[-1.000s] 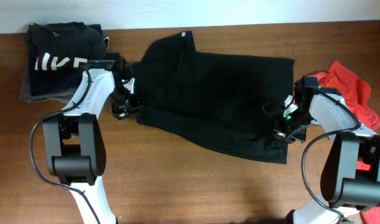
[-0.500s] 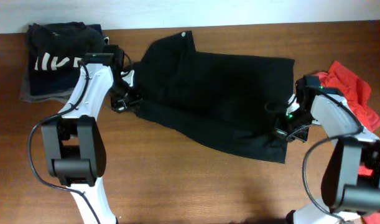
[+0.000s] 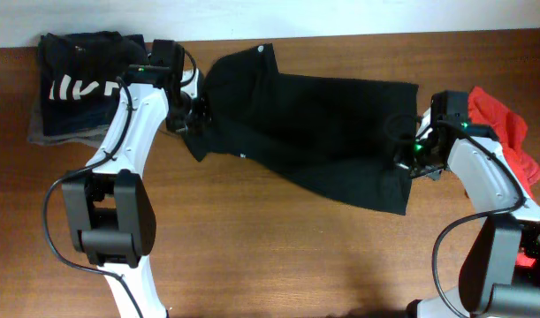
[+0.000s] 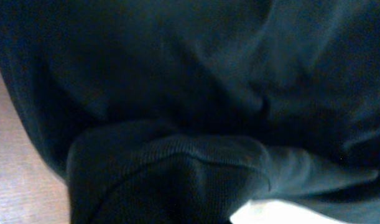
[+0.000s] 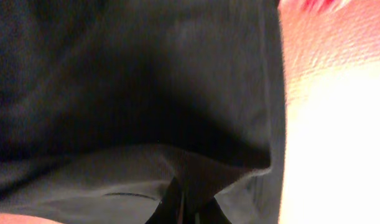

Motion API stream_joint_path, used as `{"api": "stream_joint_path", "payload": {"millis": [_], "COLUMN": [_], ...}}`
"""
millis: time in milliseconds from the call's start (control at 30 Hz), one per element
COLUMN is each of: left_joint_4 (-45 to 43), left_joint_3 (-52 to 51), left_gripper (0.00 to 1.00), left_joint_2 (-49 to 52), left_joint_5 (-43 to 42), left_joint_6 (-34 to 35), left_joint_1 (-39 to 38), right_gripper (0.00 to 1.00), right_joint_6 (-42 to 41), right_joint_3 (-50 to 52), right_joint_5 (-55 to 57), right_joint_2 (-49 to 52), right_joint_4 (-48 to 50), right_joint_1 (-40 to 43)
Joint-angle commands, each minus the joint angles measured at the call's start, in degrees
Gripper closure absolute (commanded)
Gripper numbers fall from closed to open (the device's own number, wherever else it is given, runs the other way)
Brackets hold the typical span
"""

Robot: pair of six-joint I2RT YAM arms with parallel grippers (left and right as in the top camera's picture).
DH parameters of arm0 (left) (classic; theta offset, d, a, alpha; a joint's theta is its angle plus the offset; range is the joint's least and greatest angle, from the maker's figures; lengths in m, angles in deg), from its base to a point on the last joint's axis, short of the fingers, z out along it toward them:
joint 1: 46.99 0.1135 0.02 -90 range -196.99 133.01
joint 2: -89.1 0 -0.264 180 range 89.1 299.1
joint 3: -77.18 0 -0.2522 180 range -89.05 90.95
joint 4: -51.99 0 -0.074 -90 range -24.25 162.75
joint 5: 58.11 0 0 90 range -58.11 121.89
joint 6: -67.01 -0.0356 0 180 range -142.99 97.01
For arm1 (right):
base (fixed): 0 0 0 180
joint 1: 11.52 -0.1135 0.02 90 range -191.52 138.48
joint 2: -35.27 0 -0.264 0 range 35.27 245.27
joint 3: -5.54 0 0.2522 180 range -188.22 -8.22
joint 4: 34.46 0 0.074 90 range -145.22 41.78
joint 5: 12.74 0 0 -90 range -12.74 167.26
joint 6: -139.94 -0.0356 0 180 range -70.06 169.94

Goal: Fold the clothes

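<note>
Pinching soft, rumpled black garment [image 3: 314, 132]: left gripper [image 3: 192, 119], right gripper [image 3: 409, 157], opposite ends.

Two matching arms on show here. The left arm [image 3: 133, 119] wears smooth white shells over its long links, with chunky black cylinder joints stacked at the base end. A thin black cable [image 3: 50, 208] curves out beside it in a wide loop. The left gripper [image 3: 188, 119] is black, with small white parts. Over on the right arm [image 3: 480, 168], same livery: white shell, black joints, its own cable loop [image 3: 436, 243], and a tiny green light [image 3: 417, 147] glowing beside the black right gripper [image 3: 409, 162].
</note>
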State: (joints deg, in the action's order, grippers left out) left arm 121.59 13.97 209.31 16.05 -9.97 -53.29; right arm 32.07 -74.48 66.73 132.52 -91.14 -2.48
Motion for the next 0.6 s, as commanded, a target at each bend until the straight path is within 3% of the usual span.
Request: {"api": "stream_joint_path", "payload": {"millis": [0,267,400,500,567], "left_joint_4": [-4.0,-9.3,-8.9,-8.6,-9.0], "left_joint_3": [1.3,1.3,1.3,1.3,1.3], "left_gripper": [0.99,0.98,0.91,0.73,0.67], "left_joint_2": [-2.0,-1.4,0.6,2.8,3.9], "left_joint_5": [4.5,8.8,8.7,8.6,8.6], "left_joint_6": [-1.5,-4.6,-5.2,-5.2,-5.2], "left_joint_1": [0.3,0.3,0.3,0.3,0.3], "right_gripper": [0.96,0.96,0.96,0.96,0.91], "right_joint_6": [-1.7,-4.1,-4.3,-4.3,-4.2], "right_joint_3": [-1.2,-1.2,-1.2,-1.2,-1.2], "right_joint_5": [7.2,18.0,18.9,18.9,19.1], "right_joint_2": [-1.2,-1.2,-1.2,-1.1,-0.8], "right_joint_4": [2.3,9.1,13.9,16.4,17.6], "right_joint_1": [0.4,0.5,0.9,1.6,2.3]}}
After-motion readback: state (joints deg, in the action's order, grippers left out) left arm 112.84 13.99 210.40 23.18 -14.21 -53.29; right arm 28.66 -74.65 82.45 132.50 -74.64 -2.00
